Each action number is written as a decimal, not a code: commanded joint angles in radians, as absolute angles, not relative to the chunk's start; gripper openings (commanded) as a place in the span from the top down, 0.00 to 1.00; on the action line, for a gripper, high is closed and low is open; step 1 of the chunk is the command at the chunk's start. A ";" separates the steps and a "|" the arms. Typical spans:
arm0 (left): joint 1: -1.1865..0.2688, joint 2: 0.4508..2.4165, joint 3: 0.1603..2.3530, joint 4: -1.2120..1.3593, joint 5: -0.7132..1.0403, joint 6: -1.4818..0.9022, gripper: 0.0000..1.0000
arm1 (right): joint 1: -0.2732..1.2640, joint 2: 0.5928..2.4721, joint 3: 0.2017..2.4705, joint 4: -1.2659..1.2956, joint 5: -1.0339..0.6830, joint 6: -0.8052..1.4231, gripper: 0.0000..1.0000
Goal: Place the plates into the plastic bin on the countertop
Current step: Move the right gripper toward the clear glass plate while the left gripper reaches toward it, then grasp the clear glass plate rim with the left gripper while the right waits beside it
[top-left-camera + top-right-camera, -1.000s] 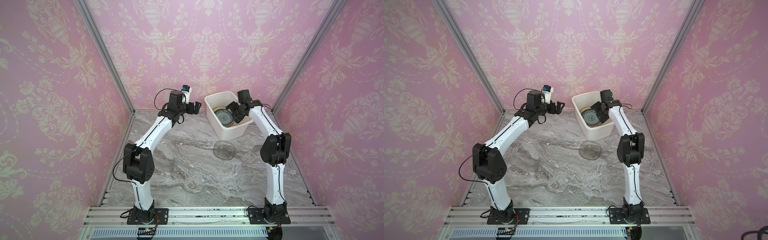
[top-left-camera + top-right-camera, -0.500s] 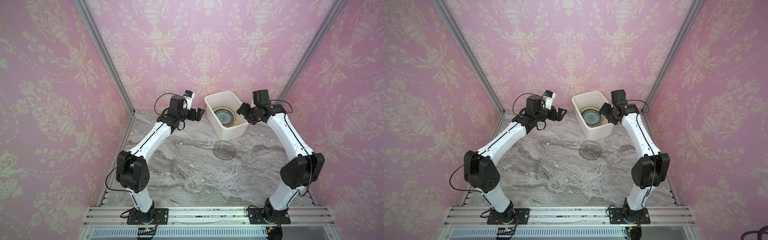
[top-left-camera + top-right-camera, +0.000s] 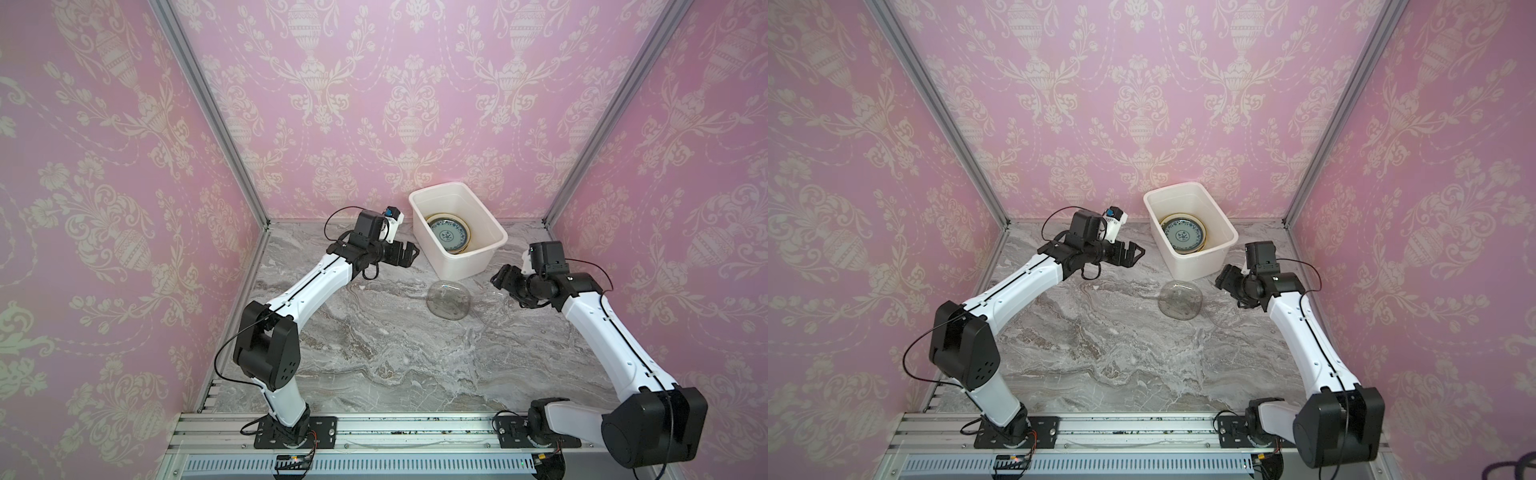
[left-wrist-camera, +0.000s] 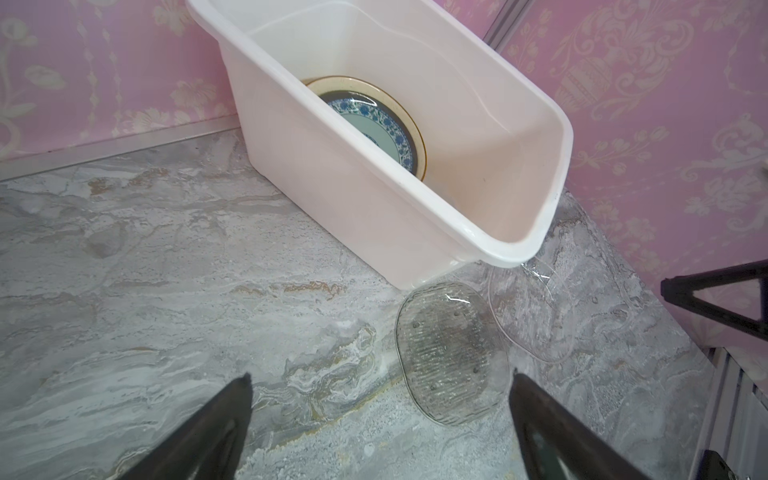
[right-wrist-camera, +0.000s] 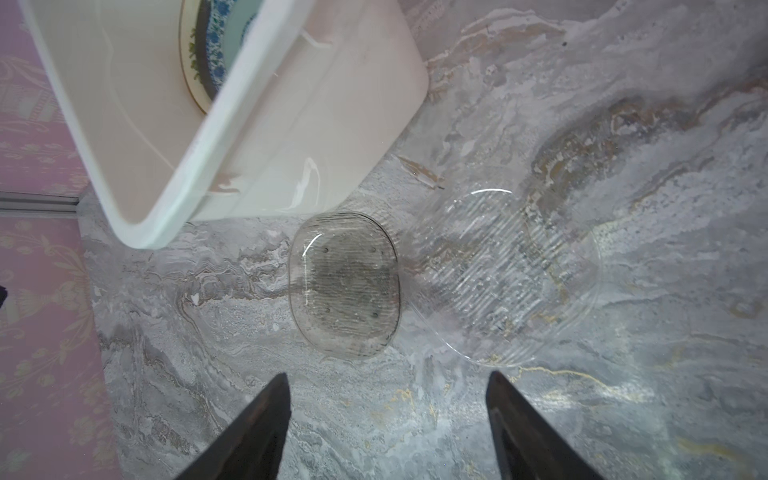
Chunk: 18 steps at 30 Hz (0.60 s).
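Top views: both pincers empty, two glass plates out on the table.
Beside the white bin the left pincer hangs wide open; the right pincer stands open too, holding nothing, near the glass plates. A blue-patterned plate lies in the bin on a gold-rimmed plate. A smoky glass plate sits just beside the bin's wall, its edge meeting a larger clear plate.

No word, brand or number can be read anywhere from where I stand; the only marking is the blue flower pattern on the plate in the plastic bin at the far side of the counter, and that is ornament, not lettering.
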<state>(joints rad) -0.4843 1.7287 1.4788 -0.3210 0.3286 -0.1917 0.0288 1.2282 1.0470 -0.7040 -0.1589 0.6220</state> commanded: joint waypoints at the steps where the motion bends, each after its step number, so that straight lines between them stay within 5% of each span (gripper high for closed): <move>1: -0.521 1.730 1.446 -0.395 0.330 -0.167 0.03 | -0.007 1.201 0.988 -0.683 -0.202 0.654 0.26; 18: -0.635 1.964 1.417 -0.406 0.201 -0.253 0.20 | 0.025 1.288 1.048 -0.764 -0.277 0.620 0.32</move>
